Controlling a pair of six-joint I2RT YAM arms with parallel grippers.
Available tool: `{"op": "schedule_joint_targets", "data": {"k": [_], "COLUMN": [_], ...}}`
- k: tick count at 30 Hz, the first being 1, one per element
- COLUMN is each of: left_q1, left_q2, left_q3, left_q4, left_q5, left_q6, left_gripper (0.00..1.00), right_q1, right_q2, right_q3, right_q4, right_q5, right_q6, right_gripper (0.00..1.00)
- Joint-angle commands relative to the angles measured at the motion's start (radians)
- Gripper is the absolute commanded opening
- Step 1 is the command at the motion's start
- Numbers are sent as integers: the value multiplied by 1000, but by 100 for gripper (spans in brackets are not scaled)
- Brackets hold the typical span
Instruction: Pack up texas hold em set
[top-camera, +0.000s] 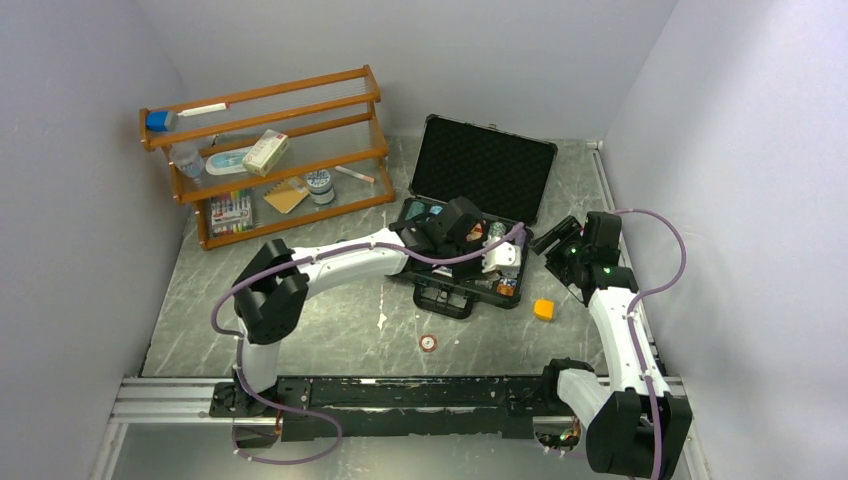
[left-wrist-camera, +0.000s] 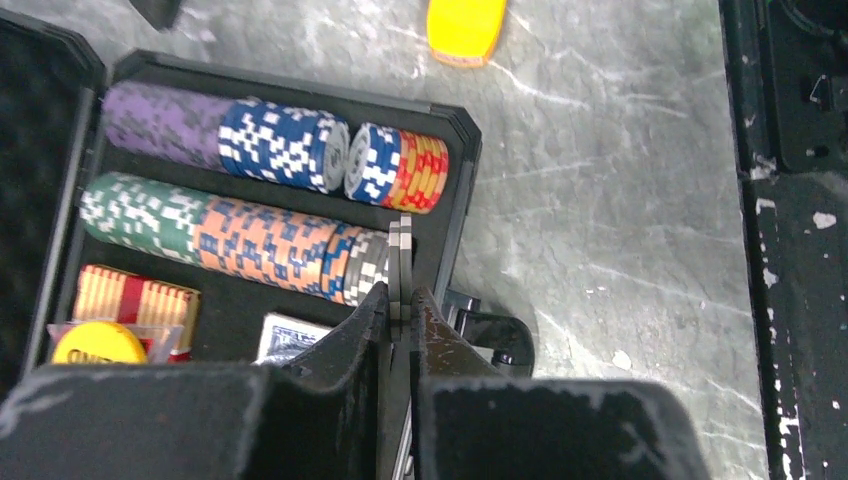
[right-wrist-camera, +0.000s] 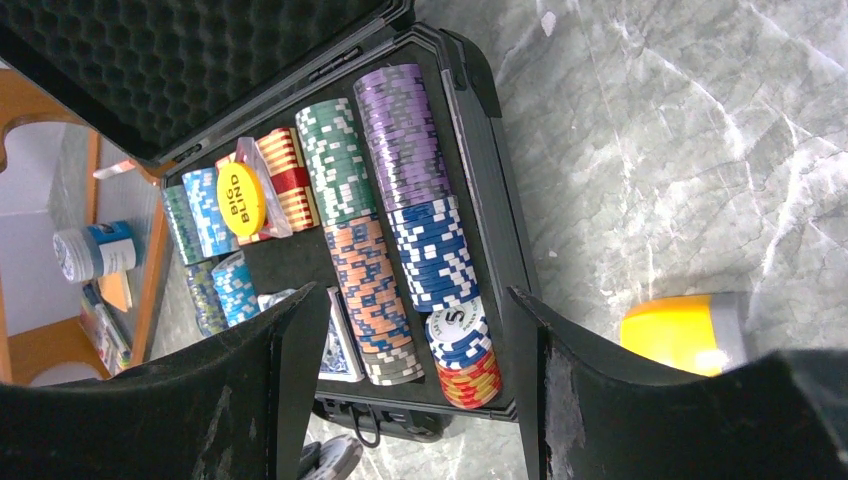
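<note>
1. Left hand (left-wrist-camera: 400, 298) is clamped tight on a few grey chips (left-wrist-camera: 400, 245), held on edge at the end of the orange-and-blue chip row (left-wrist-camera: 270, 245).
2. That row lies in the open black case (left-wrist-camera: 462, 190) on the tabletop (top-camera: 330, 330).
3. Right hand (right-wrist-camera: 415, 300) hangs over the case's right side, fingers wide apart, holding nothing.
4. Orange cube (top-camera: 543, 309) sits just beside the case, and one loose chip (top-camera: 428, 343) lies well apart from it.

2 white-black arms (top-camera: 350, 262), purple cables (top-camera: 682, 255), scuffed jaws

Marbled table (top-camera: 330, 320) carries case (top-camera: 485, 170), rack (top-camera: 300, 112), cube (top-camera: 543, 309), loose chip (top-camera: 428, 343).
</note>
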Motion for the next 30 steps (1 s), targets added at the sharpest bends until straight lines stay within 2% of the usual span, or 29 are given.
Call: {"op": "schedule_joint_targets", "data": {"k": [1,8,16,22,25,30], "left_q1": [-7,-7,-7,-11,-17,-15], "left_q2": [38,105,138,160,176,176], "left_q3": [30,86,98,103,104,131], "left_q4": [-74,-116,-67,-55,-55,-79], "left_q5": [2,-38,-165,-185,-200,-186], "left_q6": [38,60,57,63,64,17], "left_gripper": [7,7,7,7,17,44], "right_q1": [-9,-9,-9,-9,-9,-9], "right_q2": [-17,-14,-16,-12,-14,-21], "right_q3": [13,16,2,-5,-4,-1], "right_q4": [-4,-7,5,5,1,-11], "right_q5": [-9,-6,-16,-18,-12,-2], "right_q6": [-13,-20,-15,-18,-21,-23], "right_gripper": [68,68,68,68,68,68]}}
